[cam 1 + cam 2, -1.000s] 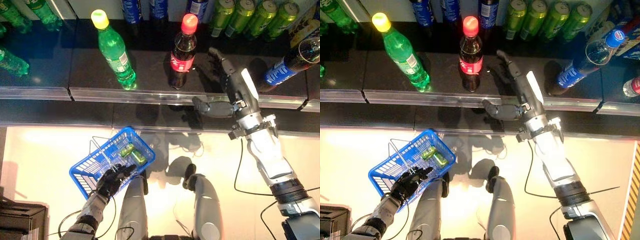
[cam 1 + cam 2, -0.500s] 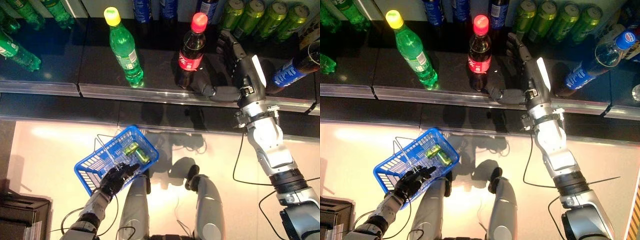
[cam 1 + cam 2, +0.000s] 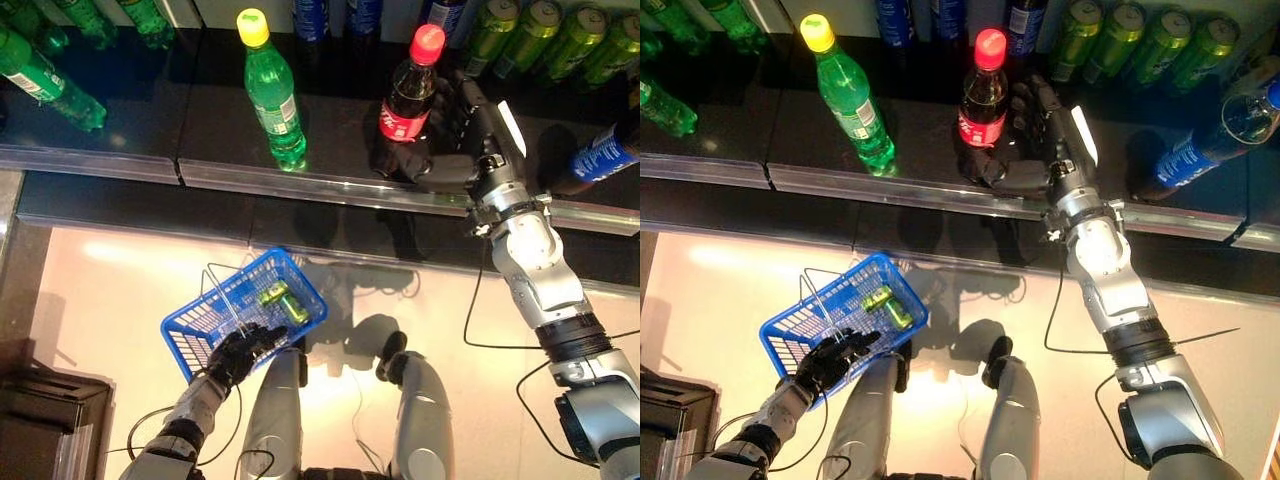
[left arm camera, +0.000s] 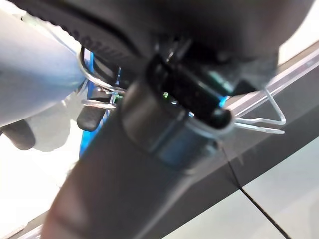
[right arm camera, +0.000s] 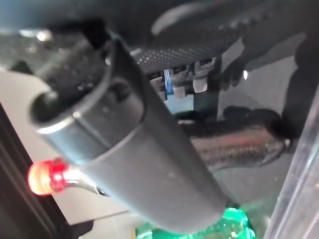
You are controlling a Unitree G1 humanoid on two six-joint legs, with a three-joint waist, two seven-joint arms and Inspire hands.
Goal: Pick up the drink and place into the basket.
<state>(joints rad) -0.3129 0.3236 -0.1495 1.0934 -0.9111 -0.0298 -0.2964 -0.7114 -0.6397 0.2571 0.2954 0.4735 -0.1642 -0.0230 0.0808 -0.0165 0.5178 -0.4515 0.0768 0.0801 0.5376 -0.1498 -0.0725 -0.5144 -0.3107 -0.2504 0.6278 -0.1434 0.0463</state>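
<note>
The drink, a dark cola bottle (image 3: 404, 98) with a red cap, stands upright on the black shelf (image 3: 330, 150). My right hand (image 3: 475, 150) is at its right side, open: the thumb reaches across the front of the bottle's base and the fingers stand behind and beside it. The bottle's red cap (image 5: 45, 177) shows past the hand in the right wrist view. Lower left, my left hand (image 3: 235, 355) is shut on the wire handle (image 4: 269, 114) of the blue basket (image 3: 190, 330), held above the pale floor. Two green cans (image 3: 280, 298) lie inside it.
A green bottle (image 3: 272, 95) with a yellow cap stands left of the cola. Green cans (image 3: 545, 30) and blue bottles (image 3: 350, 15) line the shelf's back. A blue-labelled bottle (image 3: 600, 155) is at the right, green bottles (image 3: 40, 75) at the far left. A black box (image 3: 50, 420) sits lower left.
My right hand has moved left along the shelf to the cola bottle, so the bottle now stands between thumb and fingers. The camera has shifted; the left hand still holds the basket.
</note>
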